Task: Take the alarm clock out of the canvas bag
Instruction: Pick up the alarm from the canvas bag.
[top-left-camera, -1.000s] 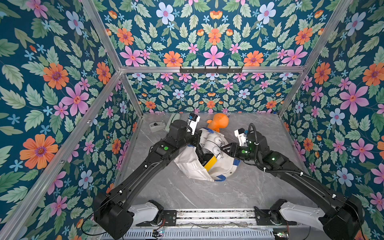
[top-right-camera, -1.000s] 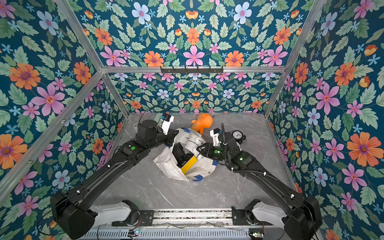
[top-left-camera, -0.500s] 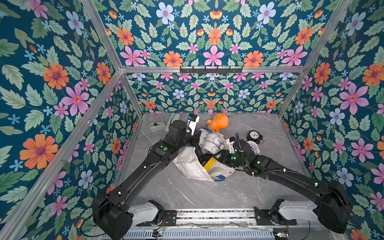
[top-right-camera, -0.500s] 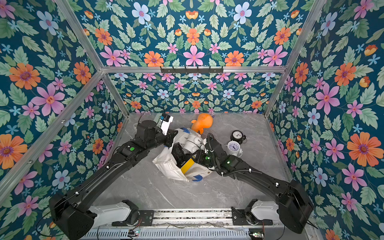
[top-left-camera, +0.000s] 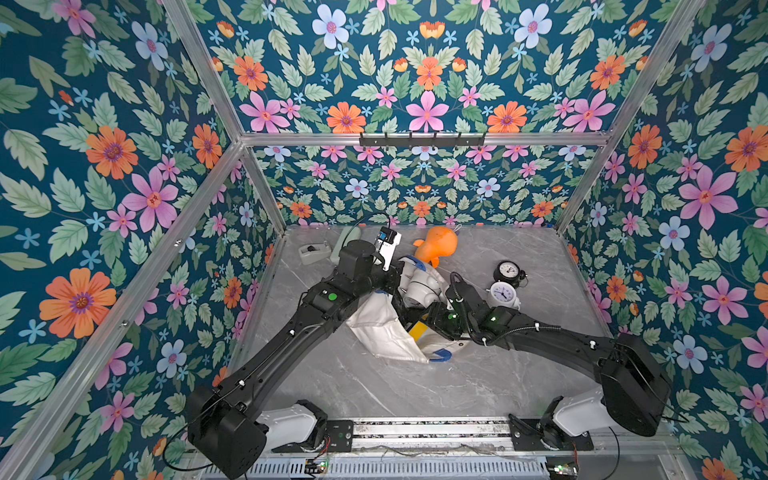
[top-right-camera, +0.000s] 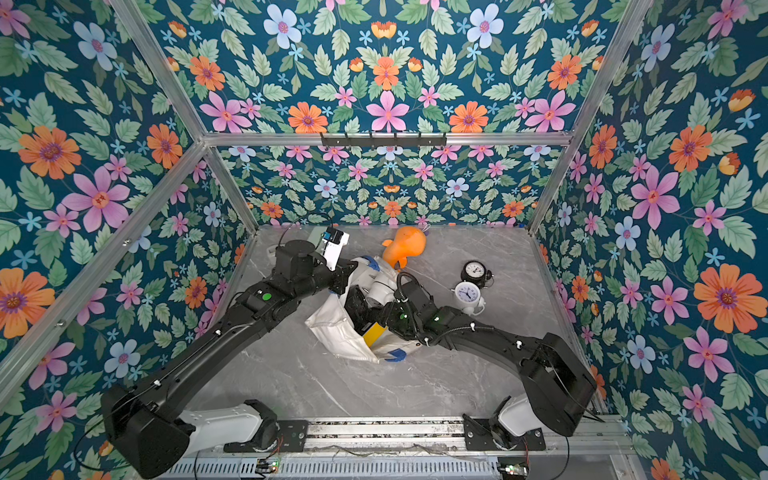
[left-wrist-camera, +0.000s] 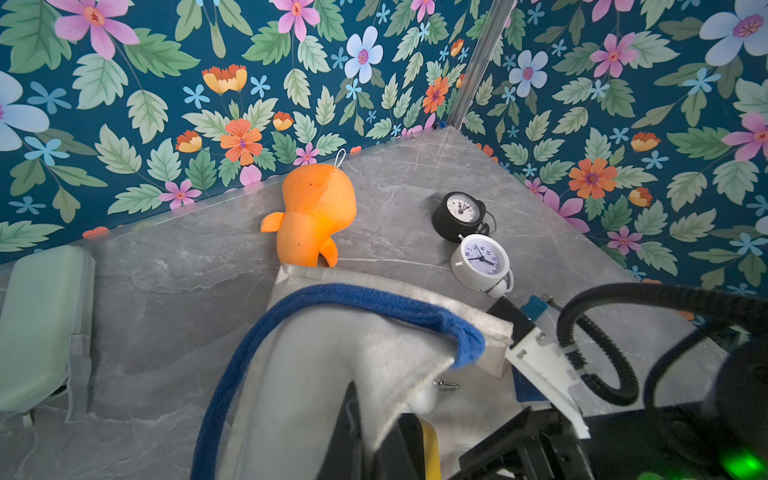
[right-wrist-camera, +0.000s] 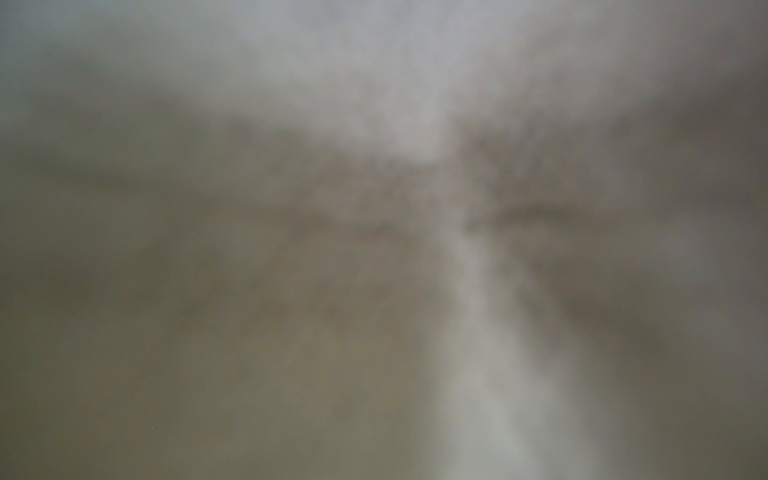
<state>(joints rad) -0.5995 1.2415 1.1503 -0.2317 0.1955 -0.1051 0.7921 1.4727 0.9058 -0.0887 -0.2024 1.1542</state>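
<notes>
The off-white canvas bag (top-left-camera: 382, 332) (top-right-camera: 332, 328) with blue handles lies mid-table. My left gripper (left-wrist-camera: 374, 449) (top-left-camera: 397, 280) is shut on its rim (left-wrist-camera: 411, 349) and holds the mouth lifted. My right arm (top-left-camera: 490, 320) (top-right-camera: 436, 322) reaches into that mouth. Its gripper is hidden inside, and the right wrist view shows only blurred cloth. A yellow thing (top-left-camera: 417, 330) (left-wrist-camera: 432, 449) and a small white rounded part (left-wrist-camera: 424, 401) show inside the bag. Two alarm clocks stand outside it on the right, one white (top-left-camera: 503, 293) (left-wrist-camera: 482, 259) and one black (top-left-camera: 509, 270) (left-wrist-camera: 459, 212).
An orange plush toy (top-left-camera: 438, 247) (left-wrist-camera: 316, 212) lies just behind the bag. A tape dispenser (top-left-camera: 313, 251) and a pale green case (left-wrist-camera: 41, 324) sit at the back left corner. Flowered walls enclose the grey marble table (top-left-camera: 374, 390) on three sides.
My right gripper has gone down from above the bag into its mouth. The white clock now stands uncovered next to the black one. The left gripper has kept its hold.
</notes>
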